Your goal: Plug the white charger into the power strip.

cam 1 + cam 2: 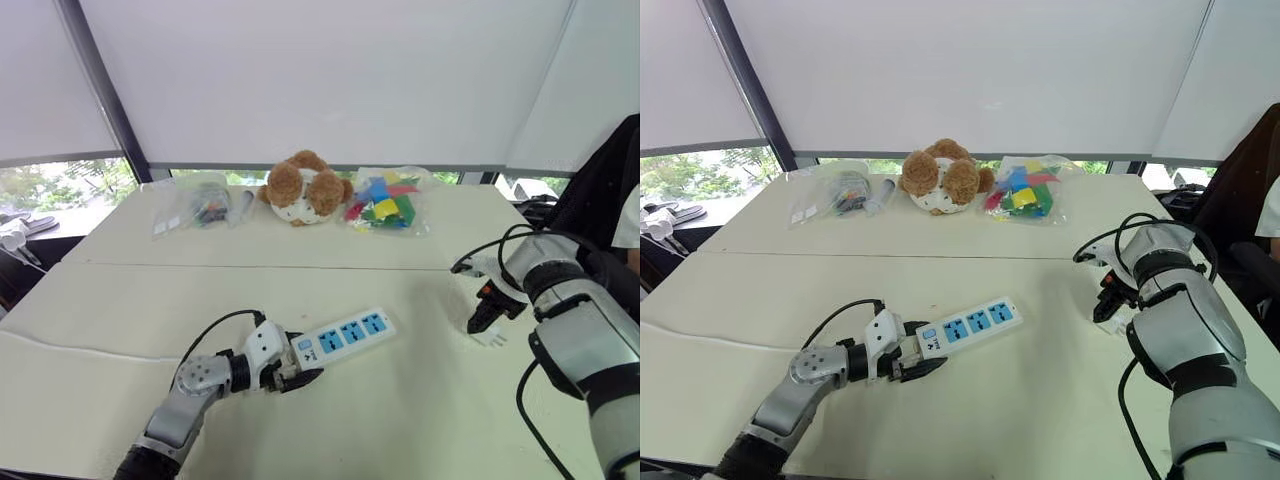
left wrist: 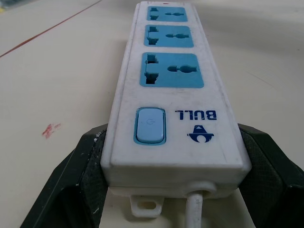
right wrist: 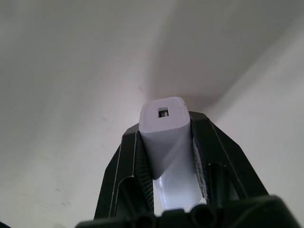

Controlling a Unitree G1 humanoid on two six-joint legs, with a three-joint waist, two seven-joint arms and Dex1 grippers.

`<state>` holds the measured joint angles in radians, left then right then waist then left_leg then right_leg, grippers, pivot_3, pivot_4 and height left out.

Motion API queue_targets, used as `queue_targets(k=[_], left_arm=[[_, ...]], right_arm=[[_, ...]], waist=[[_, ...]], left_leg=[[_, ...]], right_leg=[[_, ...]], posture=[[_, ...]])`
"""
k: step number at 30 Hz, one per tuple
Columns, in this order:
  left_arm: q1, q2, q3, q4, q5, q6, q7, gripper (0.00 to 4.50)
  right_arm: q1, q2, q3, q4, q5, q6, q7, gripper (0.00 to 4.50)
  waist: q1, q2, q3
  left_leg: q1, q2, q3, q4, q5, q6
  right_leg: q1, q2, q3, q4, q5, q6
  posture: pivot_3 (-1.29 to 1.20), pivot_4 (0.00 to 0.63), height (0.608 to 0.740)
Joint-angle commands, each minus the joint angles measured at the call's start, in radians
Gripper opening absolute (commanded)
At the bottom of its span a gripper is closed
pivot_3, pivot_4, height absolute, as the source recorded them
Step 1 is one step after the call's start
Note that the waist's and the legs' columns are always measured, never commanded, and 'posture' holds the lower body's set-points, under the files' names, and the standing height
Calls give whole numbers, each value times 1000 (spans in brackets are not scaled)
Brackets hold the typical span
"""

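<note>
The pale surface point(image 1: 400, 400) is carrying a power strip point(image 1: 345, 335) lying flat before me, its near end sitting in my left claw point(image 1: 300, 368); along the far edge, a plush bear point(image 1: 305, 188) is resting between a clear bag of small items point(image 1: 200, 207) and a bag of coloured blocks point(image 1: 385, 203).

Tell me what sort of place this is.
Likely an indoor test room or office: pale tables pushed together below white roller blinds, with props at the far edge: a plush toy and bagged coloured blocks.
</note>
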<state>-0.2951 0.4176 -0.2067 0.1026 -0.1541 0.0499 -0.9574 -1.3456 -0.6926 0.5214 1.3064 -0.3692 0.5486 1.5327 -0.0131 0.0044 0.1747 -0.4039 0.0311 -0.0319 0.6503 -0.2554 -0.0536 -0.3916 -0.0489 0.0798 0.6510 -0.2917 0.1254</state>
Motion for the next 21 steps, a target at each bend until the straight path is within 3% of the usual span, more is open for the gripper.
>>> queue_targets(k=[1, 4, 6, 10, 15, 21], left_arm=[[-70, 41, -51, 93, -29, 7, -184, 3029], [-212, 82, -69, 244, -22, -36, -342, 3029], [-309, 94, -81, 354, -8, -71, -430, 3029], [-461, 71, -69, 554, -7, -140, -528, 3029], [-615, 17, -51, 784, 22, -216, -582, 3029], [-659, 0, -37, 900, 53, -311, -623, 3029]], right_arm=[[-60, -14, -111, -101, 128, -74, 75, 728], [87, -98, -172, -398, 448, -115, 82, 728], [185, -111, -260, -557, 554, -118, 82, 728], [320, -51, -402, -758, 638, -105, 18, 728], [523, 112, -617, -1000, 811, -94, -207, 728], [767, 252, -635, -1268, 825, -189, -400, 728]], waist=[[-4, 0, 0], [1, -1, 0], [5, -2, 1], [-8, -1, 1], [-7, -2, 2], [-2, -4, 2]], left_leg=[[0, 0, 0, 0, 0, 0], [-1, 1, -2, -2, 0, 0], [-3, 1, -6, -2, 0, 0], [-4, 1, -4, -2, 0, 0], [-4, 1, -4, -1, 0, 0], [-5, 1, -4, 0, 0, 0]], right_leg=[[0, 0, 0, 0, 0, 0], [-1, 1, -2, 0, 0, 0], [-1, 1, -6, -1, 0, 0], [-3, 1, -5, -2, -1, 1], [-4, 2, -4, 2, 0, 0], [-4, 1, -4, 2, 0, 1]], posture=[[0, 150, 739], [0, 150, 739], [0, 150, 739], [0, 150, 739], [0, 150, 739], [0, 150, 739]])
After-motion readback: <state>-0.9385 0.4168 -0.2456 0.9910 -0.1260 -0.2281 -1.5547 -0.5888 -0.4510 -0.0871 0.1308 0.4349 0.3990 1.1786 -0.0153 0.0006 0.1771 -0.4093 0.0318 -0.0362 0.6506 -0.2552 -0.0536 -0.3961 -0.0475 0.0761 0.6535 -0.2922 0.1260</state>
